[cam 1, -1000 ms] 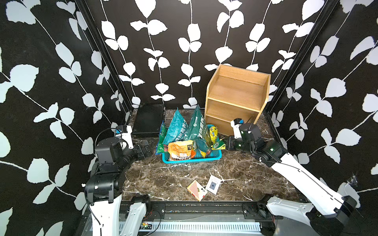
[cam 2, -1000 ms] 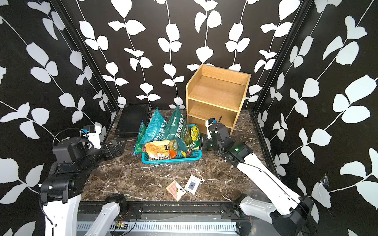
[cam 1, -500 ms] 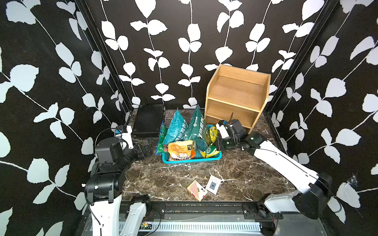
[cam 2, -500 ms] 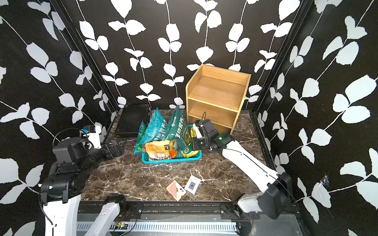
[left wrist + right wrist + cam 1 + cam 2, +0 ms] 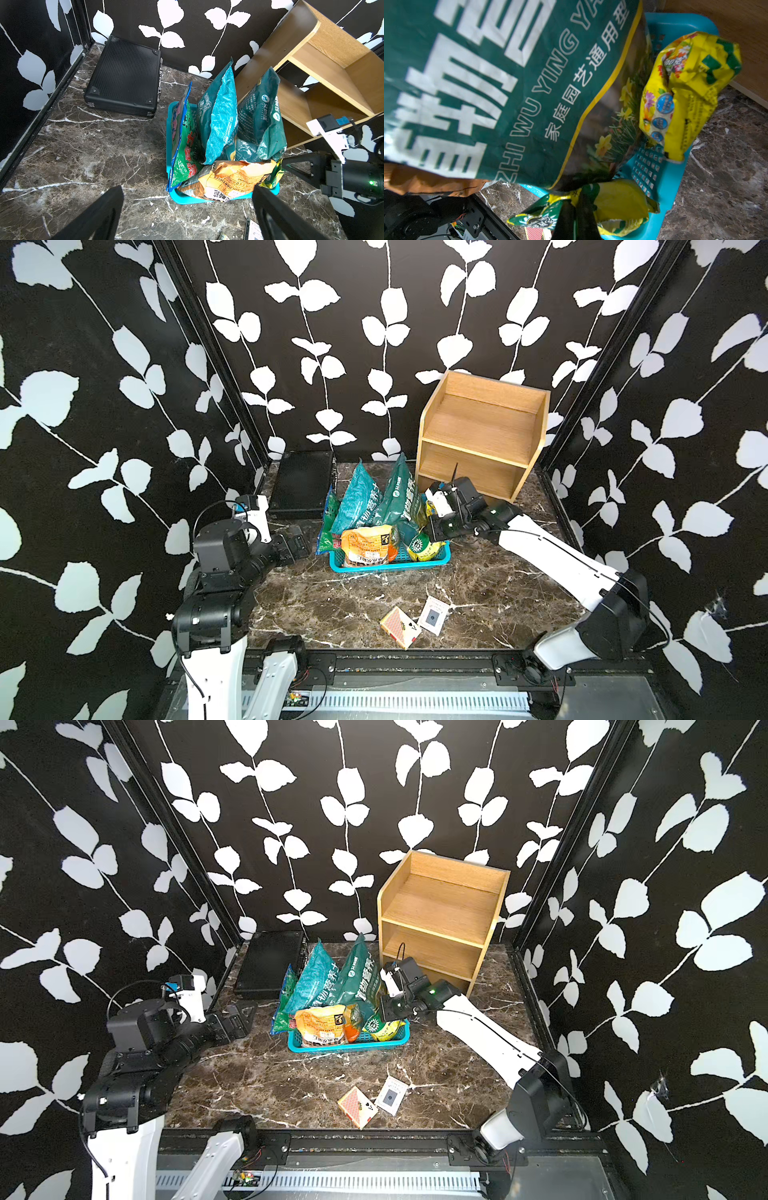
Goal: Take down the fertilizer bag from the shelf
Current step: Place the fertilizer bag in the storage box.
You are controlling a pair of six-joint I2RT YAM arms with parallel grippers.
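While L jaws gape, R jaws pinch yellow bag point(image 5: 618, 207) in bag-packed basket point(image 5: 386, 566).

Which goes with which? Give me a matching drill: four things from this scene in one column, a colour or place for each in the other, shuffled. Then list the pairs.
1. shelf
2. case
3. basket
4. card box

A. turquoise plastic
B. black, lying flat
C. red-patterned, in front of the basket
D. light wood, open-fronted

Pairs: 1-D, 2-B, 3-A, 4-C
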